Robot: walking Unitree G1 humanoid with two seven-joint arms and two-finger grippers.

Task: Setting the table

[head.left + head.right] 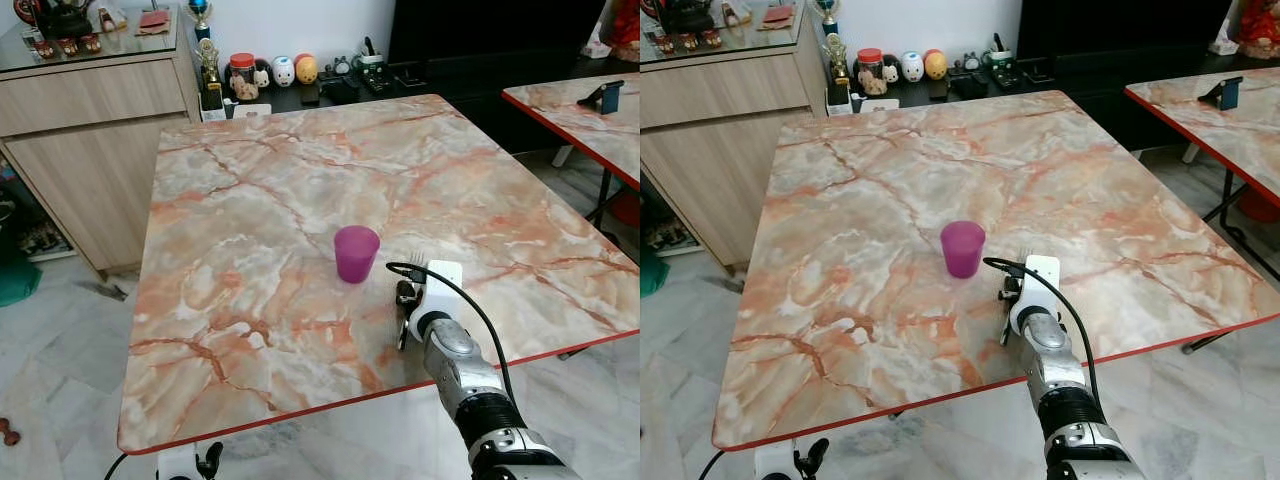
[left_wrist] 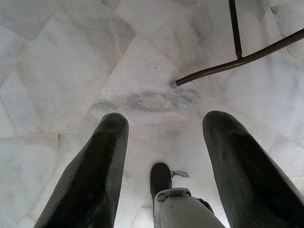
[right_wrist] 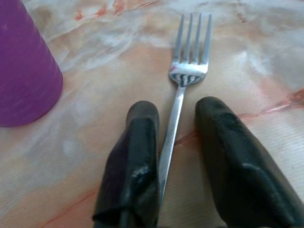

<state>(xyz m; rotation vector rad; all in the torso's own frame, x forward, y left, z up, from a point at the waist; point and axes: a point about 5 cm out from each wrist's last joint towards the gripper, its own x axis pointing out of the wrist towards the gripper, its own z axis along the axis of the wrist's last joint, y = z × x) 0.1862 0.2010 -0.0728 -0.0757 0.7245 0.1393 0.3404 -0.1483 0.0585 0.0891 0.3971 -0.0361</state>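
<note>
While the fork point(image 3: 183, 95) lies between parted right fingers point(image 3: 135, 156), the purple cup point(image 1: 356, 253) stands near the table's point(image 1: 250, 330) middle.

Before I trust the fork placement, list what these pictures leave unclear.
- Fork handle end: right wrist view, hidden between and under the right gripper fingers.
- Grip on the fork: fingers straddle the handle with a gap on one side; they are not pinching it.
- Fork in the head views: covered by the right wrist, only tines peek out.
- Purple cup contents: interior not visible.
- Left gripper: open, idle above the floor.
</note>
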